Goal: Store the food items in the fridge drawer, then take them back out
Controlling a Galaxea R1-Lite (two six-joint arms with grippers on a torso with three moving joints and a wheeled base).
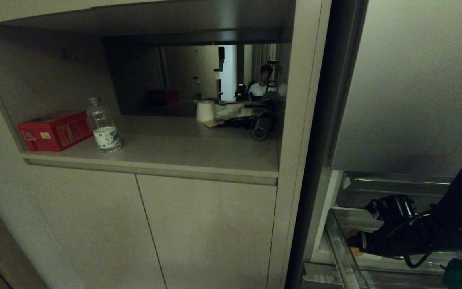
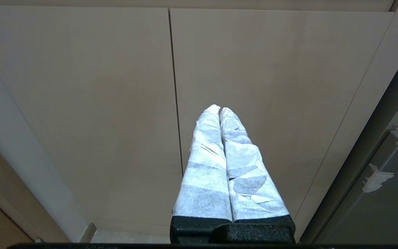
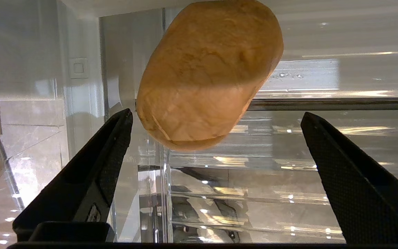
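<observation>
One tan-brown potato (image 3: 207, 74) lies in the clear plastic bin of the fridge drawer (image 3: 254, 180), just beyond the right gripper (image 3: 216, 119). It is an oval with a matt, slightly dimpled skin; in the right wrist view its long axis runs slantwise, the nearer blunt end pointing toward the gap between the fingers and the far end tipping away toward the drawer's back wall. The right gripper's black, finely textured fingers (image 3: 105, 155) stand wide apart on either side of that near end; one tip is just beside the skin, the other well apart from it, and neither grips it. The bin walls around the potato are glossy, see-through and full of bright reflections.

In the head view the right arm reaches into the drawer, and a glossy dark green item (image 1: 461, 275) shows near it at the drawer's front.

Beside the drawer, the left gripper (image 2: 219, 109) faces smooth beige cabinet doors (image 2: 81, 103), its white-wrapped fingers pressed together and holding nothing.
</observation>
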